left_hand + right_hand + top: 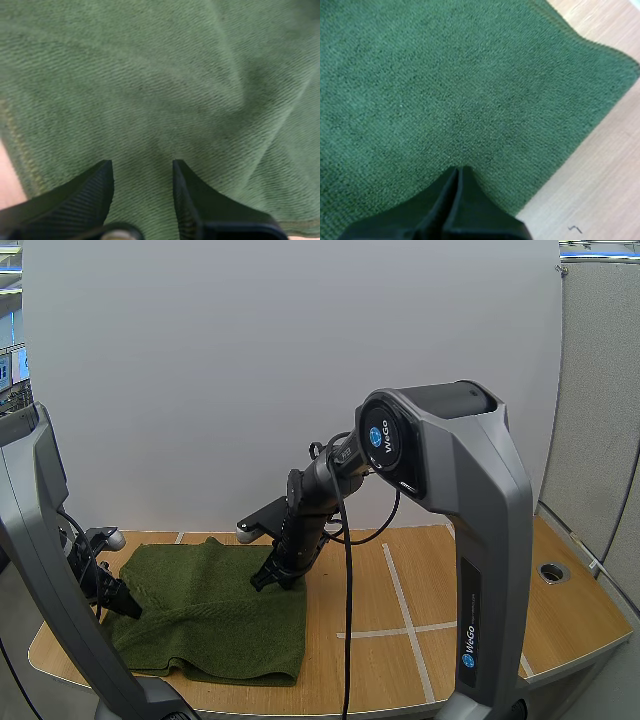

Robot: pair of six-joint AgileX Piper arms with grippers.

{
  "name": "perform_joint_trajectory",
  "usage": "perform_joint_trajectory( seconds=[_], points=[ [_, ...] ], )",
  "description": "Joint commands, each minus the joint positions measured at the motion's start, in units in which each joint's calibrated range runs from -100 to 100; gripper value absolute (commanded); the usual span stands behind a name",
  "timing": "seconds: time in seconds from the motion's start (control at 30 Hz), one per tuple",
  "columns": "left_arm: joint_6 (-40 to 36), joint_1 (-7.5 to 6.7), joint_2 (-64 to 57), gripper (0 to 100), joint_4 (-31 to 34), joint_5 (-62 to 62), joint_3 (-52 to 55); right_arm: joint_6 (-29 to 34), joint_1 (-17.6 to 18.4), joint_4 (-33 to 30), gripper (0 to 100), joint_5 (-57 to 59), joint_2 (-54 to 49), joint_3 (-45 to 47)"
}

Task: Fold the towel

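Apparently pre-grasp: the left tool [141,167] is hanging open over the towel [215,610] by the bench's [400,660] left edge. The right tool [458,175], closed on nothing, is pointing at the cloth. The next move likely calls for pinching a hem.

a light wooden surface [440,570] carries a dark green towel [215,610], which lies rumpled on its left half and reaches close to the front edge. pale tape lines [409,629] cross on the bare right half, apart from the towel's right edge.
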Motion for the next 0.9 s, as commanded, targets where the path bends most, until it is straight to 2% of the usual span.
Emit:
perform_joint_trajectory(
  seconds=[0.0, 0.1, 0.2, 0.23, 0.33, 0.43, 0.57, 0.73, 0.77, 0.83, 0.87],
  points=[
    [0.5, 0.11, -0.5, 61, 1.3, -5.4, 0.2, -0.4, -1.4, -0.9, 0, -0.9, 1.3, -0.3],
    [0.5, 0.11, -0.5, 57, 1.8, -7.5, 0.2, -0.6, -2.9, -1.0, 0, 1.6, 1.3, -0.3],
    [0.9, 0.11, -0.5, 45, 1.8, -9.8, 0.2, -1.4, -4.2, -1.0, 0, 3.7, 1.3, -0.3],
    [1.4, 0.11, -0.5, 34, 1.5, -10.9, 0.2, -1.4, -4.8, -1.0, 0, 4.6, 1.3, -0.3],
    [2.0, 0.11, -0.5, 18, 0.3, -11.6, 0.2, -1.7, -6.1, -1.0, 0, 7.2, 1.3, -0.3],
    [2.3, 0.11, -0.5, 16, -1.2, -11.1, 0.2, -2.2, -6.2, -0.7, 0, 8.4, 1.3, -0.3],
    [2.7, 0.11, -0.5, 21, -2.8, -8.6, 0.2, -3.6, -6.2, 2.3, 0, 9.1, 1.3, -0.3],
    [2.7, 0.11, -0.5, 50, -2.9, -5.4, 0.2, -4.2, -6.2, 2.9, 0, 9.3, 1.3, -0.3],
    [2.7, 0.11, -0.5, 50, -2.9, -5.4, 0.2, -4.2, -6.2, 2.9, 0, 9.4, 1.3, -0.3],
    [2.7, 0.11, -0.5, 61, -2.9, -4.9, 0.2, -4.3, -6.2, 2.9, 0, 9.5, 1.3, -0.3],
    [2.7, 0.11, -0.5, 63, -2.9, -4.9, 0.2, -4.3, -6.2, 2.9, 0, 9.5, 1.2, -0.3]
  ],
)
